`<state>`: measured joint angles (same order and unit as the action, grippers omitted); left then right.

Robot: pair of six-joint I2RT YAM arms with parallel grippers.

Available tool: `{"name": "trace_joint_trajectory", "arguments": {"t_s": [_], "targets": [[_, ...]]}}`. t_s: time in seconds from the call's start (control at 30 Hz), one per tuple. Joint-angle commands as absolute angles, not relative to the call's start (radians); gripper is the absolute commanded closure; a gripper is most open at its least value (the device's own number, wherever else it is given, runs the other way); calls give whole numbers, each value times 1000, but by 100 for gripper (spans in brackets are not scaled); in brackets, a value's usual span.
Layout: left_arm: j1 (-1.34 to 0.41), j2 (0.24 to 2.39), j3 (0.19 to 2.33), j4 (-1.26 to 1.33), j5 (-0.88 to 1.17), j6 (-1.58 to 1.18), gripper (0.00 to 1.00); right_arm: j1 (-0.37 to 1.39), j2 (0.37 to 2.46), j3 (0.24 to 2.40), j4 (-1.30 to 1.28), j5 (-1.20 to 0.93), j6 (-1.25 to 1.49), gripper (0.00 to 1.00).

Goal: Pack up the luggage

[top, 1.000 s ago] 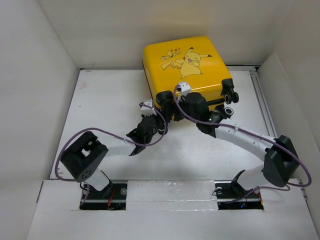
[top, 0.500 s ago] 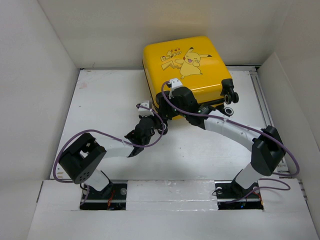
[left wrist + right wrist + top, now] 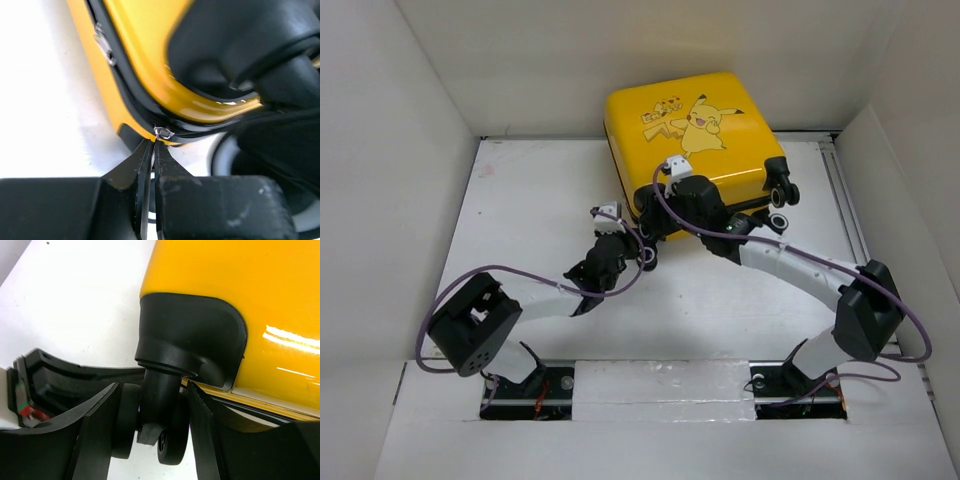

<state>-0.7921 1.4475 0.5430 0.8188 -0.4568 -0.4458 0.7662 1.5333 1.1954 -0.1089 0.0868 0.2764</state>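
The yellow luggage (image 3: 690, 130) lies flat and closed at the back of the table, Pikachu side up. My left gripper (image 3: 638, 242) is at its near-left corner. In the left wrist view this gripper (image 3: 153, 144) is shut, pinching the silver zipper pull (image 3: 163, 133) on the black zipper trim under the yellow shell (image 3: 140, 45). My right gripper (image 3: 655, 220) reaches the same corner from the right. Its jaws (image 3: 154, 387) are closed around the black twin caster wheel (image 3: 172, 440) under the shell (image 3: 225, 275), one finger against each side.
Two more black wheels (image 3: 782, 190) stick out at the luggage's right end. White walls (image 3: 400, 150) enclose the table on the left, back and right. A metal rail (image 3: 847, 210) runs along the right side. The two arms crowd together at the near-left corner.
My right gripper stayed close to the corner wheel and its jaws narrowed onto it. The left gripper stayed shut and shifted slightly.
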Motion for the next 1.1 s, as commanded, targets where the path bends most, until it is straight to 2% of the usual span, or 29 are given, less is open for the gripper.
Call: {"name": "trace_joint_trajectory", "arguments": {"t_s": [0.0, 0.27, 0.47, 0.67, 0.7, 0.73, 0.77, 0.87, 1.07], "targets": [[-741, 1375, 496, 775, -600, -407, 100, 726, 1476, 1149, -216, 80, 200, 100], [-700, 1382, 544, 605, -666, -426, 100, 716, 1464, 1138, -259, 71, 179, 100], [-568, 1393, 589, 627, -499, -454, 100, 726, 1444, 1098, -259, 41, 179, 100], [-663, 1319, 496, 759, -199, -379, 100, 726, 1453, 1100, -213, 12, 189, 100], [-688, 1319, 485, 759, -183, -379, 97, 726, 1463, 1100, -213, 12, 189, 100], [-698, 1319, 474, 759, -166, -367, 89, 726, 1463, 1100, -213, 12, 189, 100], [-698, 1319, 454, 770, -152, -358, 76, 726, 1463, 1100, -204, 12, 189, 100], [-707, 1341, 437, 808, -140, -347, 64, 726, 1463, 1100, -183, -8, 189, 100], [-707, 1426, 526, 834, -140, -289, 54, 726, 1454, 1091, -164, -18, 198, 100]]}}
